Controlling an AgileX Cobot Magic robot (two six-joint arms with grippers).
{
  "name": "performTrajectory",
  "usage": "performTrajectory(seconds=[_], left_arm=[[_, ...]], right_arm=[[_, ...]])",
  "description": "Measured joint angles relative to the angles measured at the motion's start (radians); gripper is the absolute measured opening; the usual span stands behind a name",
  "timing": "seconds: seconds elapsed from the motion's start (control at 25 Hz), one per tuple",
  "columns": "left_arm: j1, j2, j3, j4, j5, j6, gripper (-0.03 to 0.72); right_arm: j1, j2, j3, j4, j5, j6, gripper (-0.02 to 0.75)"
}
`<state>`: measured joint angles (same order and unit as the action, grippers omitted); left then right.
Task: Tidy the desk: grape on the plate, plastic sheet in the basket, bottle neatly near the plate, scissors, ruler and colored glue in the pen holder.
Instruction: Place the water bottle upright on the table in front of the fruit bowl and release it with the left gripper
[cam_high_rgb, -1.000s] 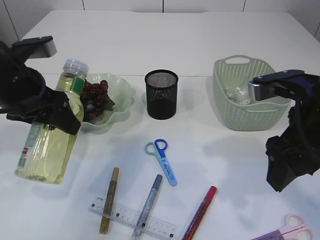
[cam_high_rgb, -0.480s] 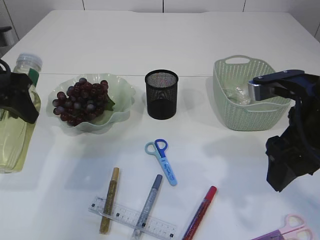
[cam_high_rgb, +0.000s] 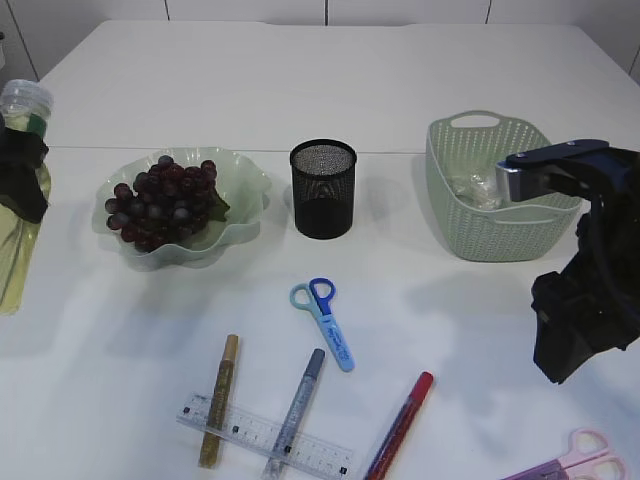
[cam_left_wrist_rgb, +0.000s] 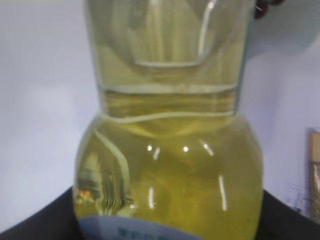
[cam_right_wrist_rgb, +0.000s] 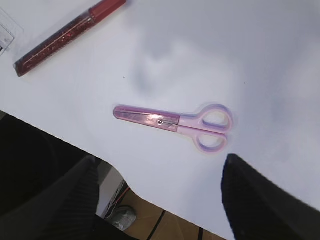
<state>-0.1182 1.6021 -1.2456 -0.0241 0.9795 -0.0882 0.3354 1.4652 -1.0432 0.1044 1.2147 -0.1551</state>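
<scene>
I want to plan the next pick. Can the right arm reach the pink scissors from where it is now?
Probably yes. The pink scissors lie flat on bare table right below the right gripper, whose jaws are open and empty. Only the red glue pen is nearby, well apart.

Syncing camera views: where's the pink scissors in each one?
Exterior: pink scissors at the bottom right corner, partly cut off by the frame edge.
Left wrist: not in it; the bottle fills the frame.
Right wrist: centre of frame, lying flat on the table, handles to the right.
Shared landmark: the red glue pen, left of the scissors in the exterior view and at the upper left in the right wrist view.
</scene>
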Motion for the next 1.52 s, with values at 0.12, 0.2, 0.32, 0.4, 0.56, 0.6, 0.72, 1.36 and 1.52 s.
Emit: performTrajectory(seconds=[0.12, 0.2, 0.32, 0.4, 0.56, 0.6, 0.72, 1.36, 1.52], left_arm=[[0.000, 0.000, 0.000, 0.099, -0.053, -0.078, 0.444], [0.002, 0.000, 0.000, 0.129, -0.087, -0.106, 0.444], [0.002, 0.000, 0.000, 0.131, -0.145, -0.140, 0.444], [0.002, -0.003, 0.011, 0.131, -0.194, -0.160, 0.444], [0.002, -0.050, 0.111, 0.174, -0.324, -0.241, 0.444], [0.002, -0.071, 0.140, 0.194, -0.360, -0.269, 0.444], [0.002, -0.143, 0.234, 0.240, -0.461, -0.327, 0.444], [0.002, -0.354, 0.685, 0.298, -1.127, -0.309, 0.444], [0.002, -0.354, 0.756, 0.304, -1.256, -0.239, 0.444]], right_arm=[[0.000, 0.000, 0.000, 0.000, 0.000, 0.000, 0.588], [0.000, 0.000, 0.000, -0.003, 0.000, 0.000, 0.588], [0.000, 0.000, 0.000, -0.010, 0.000, 0.000, 0.587], [0.000, 0.000, 0.000, -0.012, 0.000, 0.000, 0.587], [0.000, 0.000, 0.000, -0.018, 0.000, -0.006, 0.586], [0.000, 0.000, 0.000, -0.020, 0.000, -0.004, 0.585], [0.000, 0.000, 0.000, -0.022, 0.000, -0.006, 0.585], [0.000, 0.000, 0.000, -0.038, 0.000, -0.058, 0.585], [0.000, 0.000, 0.000, -0.038, 0.000, -0.083, 0.585]])
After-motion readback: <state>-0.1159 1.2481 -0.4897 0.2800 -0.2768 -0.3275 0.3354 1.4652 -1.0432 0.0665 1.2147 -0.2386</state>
